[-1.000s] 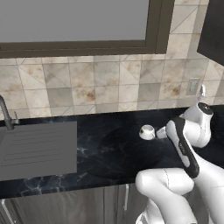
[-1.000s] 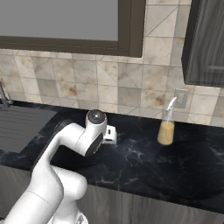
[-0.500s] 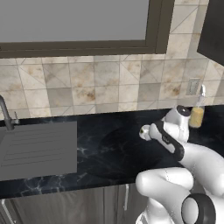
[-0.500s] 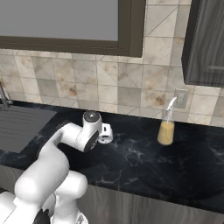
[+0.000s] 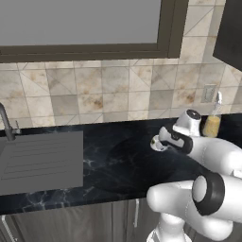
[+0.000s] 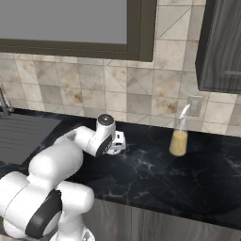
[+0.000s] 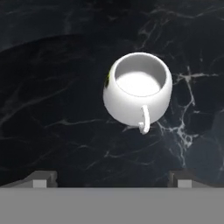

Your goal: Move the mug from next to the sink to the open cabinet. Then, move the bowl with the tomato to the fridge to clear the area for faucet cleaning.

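Note:
The mug (image 7: 138, 92) is a small squat white cup standing upright on the black marble counter, its handle turned toward my hand. My gripper (image 7: 111, 181) hangs above it, open, both dark fingertips (image 7: 41, 179) wide apart and touching nothing. From the left base view the mug (image 5: 155, 143) peeks out just left of my hand. The sink (image 5: 42, 160) with its ribbed drainboard lies far to the left, and the faucet (image 5: 6, 124) rises at its back edge. The bowl, tomato and fridge are out of view.
A soap bottle with amber liquid (image 6: 179, 139) stands at the back wall, right of my hand (image 6: 116, 142). A dark wood-grain wall cabinet (image 6: 223, 47) hangs at the upper right. A framed window (image 5: 85, 23) sits above the tiled backsplash.
My arm has folded forward and the hand has swung left and slightly up to hang over the mug. The jaws stayed wide open. The mug has not moved.

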